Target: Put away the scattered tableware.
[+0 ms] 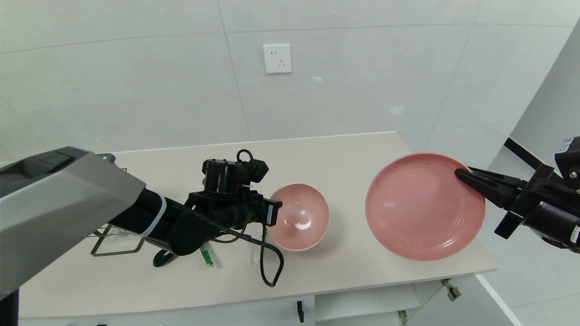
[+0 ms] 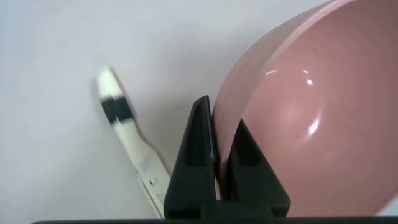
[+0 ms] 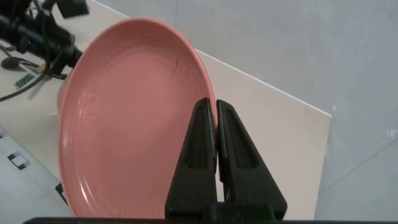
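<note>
A pink bowl (image 1: 301,216) hangs tilted just above the beige table (image 1: 344,154), with my left gripper (image 1: 271,213) shut on its near rim. The left wrist view shows the bowl (image 2: 305,124) pinched between the two black fingers (image 2: 198,146) of that gripper (image 2: 219,134). A large pink plate (image 1: 419,213) is held up over the table's right end, my right gripper (image 1: 462,175) shut on its right rim. From the right wrist, the plate (image 3: 124,118) spreads out from that gripper (image 3: 216,118). A white utensil (image 2: 127,140) with a dark band lies on the table beside the bowl.
A wire rack (image 1: 115,240) stands on the table's left side under my left arm. A dark spoon (image 1: 163,258) and a green-printed utensil (image 1: 206,256) lie near the front. The table's right edge (image 1: 471,265) drops to the floor. A wall socket (image 1: 277,58) is behind.
</note>
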Robot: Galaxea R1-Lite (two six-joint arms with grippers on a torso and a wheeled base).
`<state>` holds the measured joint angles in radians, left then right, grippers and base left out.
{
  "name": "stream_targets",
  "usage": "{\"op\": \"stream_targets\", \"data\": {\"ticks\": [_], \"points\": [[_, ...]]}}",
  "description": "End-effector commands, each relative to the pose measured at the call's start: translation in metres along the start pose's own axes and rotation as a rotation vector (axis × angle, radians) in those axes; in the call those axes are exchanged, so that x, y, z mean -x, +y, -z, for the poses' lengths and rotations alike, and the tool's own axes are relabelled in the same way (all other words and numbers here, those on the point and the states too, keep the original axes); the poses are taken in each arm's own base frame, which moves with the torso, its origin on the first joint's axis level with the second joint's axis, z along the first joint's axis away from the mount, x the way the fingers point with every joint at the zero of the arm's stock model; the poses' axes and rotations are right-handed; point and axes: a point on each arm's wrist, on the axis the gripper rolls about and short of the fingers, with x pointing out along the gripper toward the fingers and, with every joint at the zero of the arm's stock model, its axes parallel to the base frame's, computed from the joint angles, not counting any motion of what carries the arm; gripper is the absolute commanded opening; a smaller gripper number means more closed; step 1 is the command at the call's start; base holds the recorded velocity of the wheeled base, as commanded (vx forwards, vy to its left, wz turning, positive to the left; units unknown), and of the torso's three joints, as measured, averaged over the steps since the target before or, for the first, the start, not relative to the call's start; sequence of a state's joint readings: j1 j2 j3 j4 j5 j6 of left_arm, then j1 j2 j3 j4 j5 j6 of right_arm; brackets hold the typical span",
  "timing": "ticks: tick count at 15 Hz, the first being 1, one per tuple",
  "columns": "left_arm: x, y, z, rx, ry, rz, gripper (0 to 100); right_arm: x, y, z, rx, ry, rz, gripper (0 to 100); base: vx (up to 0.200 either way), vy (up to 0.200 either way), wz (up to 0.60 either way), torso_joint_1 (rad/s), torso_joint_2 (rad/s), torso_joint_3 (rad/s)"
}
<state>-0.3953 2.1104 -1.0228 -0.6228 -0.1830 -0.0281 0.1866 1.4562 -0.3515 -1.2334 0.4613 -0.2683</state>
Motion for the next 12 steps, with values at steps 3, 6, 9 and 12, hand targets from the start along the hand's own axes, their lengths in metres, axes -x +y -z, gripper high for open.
{"op": "stream_targets", "data": {"ticks": [3, 6, 9, 12], "points": [[0.031, -0.006, -0.038, -0.031, -0.153, 0.000, 0, 0.007, 0.003, -0.001, 0.000, 0.001, 0.000, 0, 0.000, 0.000, 0.00, 0.000, 0.00, 0.000], [0.057, -0.011, -0.061, -0.049, -0.261, 0.003, 0, 0.016, 0.007, -0.003, 0.002, -0.003, 0.003, 0, 0.000, 0.000, 0.00, 0.000, 0.00, 0.000], [0.093, -0.018, -0.070, -0.067, -0.349, 0.003, 0, 0.023, 0.009, -0.010, 0.016, -0.033, 0.011, 0, 0.000, 0.000, 0.00, 0.000, 0.00, 0.000], [0.111, -0.021, -0.052, -0.079, -0.367, 0.010, 0, 0.028, 0.009, -0.017, 0.027, -0.058, 0.021, 0, 0.000, 0.000, 0.00, 0.000, 0.00, 0.000]]}}
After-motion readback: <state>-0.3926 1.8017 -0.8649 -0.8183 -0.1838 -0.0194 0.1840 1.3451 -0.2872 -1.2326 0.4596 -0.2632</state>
